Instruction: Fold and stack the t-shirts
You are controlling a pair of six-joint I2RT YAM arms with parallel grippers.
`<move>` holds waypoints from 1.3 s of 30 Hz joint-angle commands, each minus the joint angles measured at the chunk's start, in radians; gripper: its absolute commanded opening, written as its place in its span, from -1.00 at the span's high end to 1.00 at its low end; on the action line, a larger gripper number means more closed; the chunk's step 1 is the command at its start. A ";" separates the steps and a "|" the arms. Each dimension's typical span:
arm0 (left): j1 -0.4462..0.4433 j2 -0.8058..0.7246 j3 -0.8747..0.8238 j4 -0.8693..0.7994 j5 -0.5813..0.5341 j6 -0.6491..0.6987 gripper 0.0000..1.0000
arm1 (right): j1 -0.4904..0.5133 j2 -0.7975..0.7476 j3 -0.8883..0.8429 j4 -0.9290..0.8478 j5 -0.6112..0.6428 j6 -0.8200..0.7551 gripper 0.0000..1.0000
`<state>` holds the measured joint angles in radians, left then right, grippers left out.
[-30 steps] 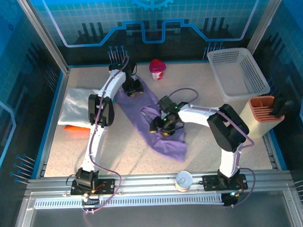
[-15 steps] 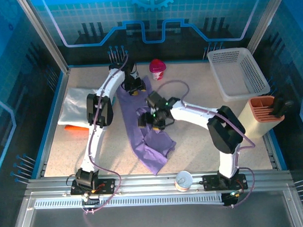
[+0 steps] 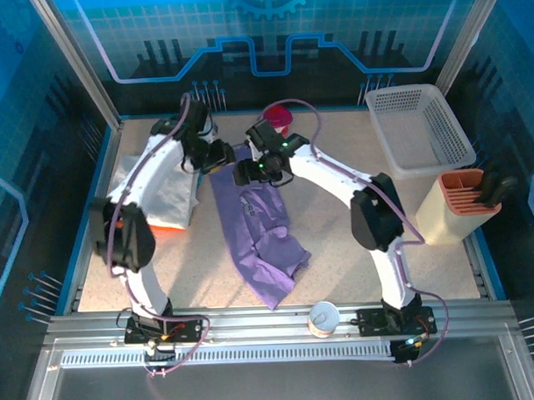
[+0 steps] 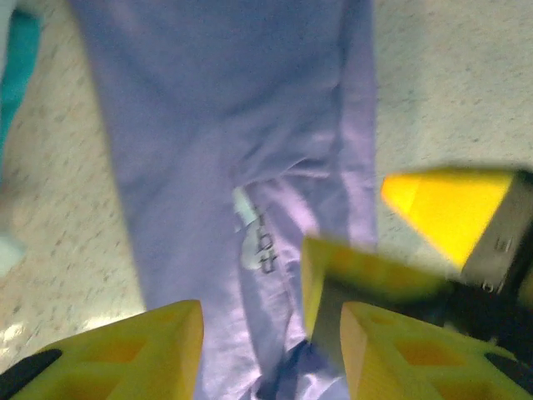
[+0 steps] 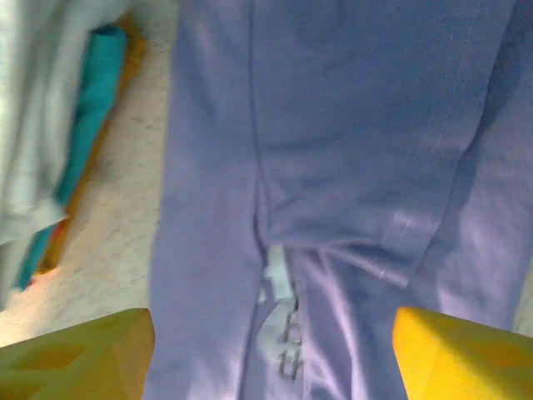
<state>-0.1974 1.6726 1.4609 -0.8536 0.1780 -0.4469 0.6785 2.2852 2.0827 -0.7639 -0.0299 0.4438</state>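
Observation:
The lavender t-shirt lies as a long narrow strip down the middle of the table, collar end at the back. Its white neck label and dark lettering show between my right fingers. My left gripper hovers at the shirt's back left edge with its jaws partly apart astride the cloth, gripping nothing I can see. My right gripper is right beside it over the collar, open wide above the cloth. Its yellow fingers show in the left wrist view. A folded white t-shirt lies at the left on an orange one.
A white mesh basket stands at the back right, with a tan holder in front of it. A pink cup sits at the back, just behind my right gripper. A small round tub rests at the front edge.
My right gripper has travelled from the shirt's middle up to its collar end. The left arm's elbow swung left and its gripper shifted slightly left. The shirt swung from a diagonal spread into a narrower strip.

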 commanded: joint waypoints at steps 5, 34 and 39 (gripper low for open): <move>0.000 -0.292 -0.354 0.035 -0.034 -0.048 0.04 | -0.024 0.296 0.359 -0.204 0.066 -0.158 -0.50; -0.145 -0.254 -0.509 0.160 0.043 -0.152 0.05 | -0.155 0.453 0.432 0.005 -0.069 0.296 -0.37; -0.236 -0.276 -0.602 0.225 0.095 -0.228 0.05 | -0.160 0.479 0.436 0.147 -0.151 0.326 -0.37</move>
<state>-0.3965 1.4090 0.9180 -0.6643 0.2115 -0.6094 0.5102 2.6995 2.5134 -0.7010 -0.1059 0.7158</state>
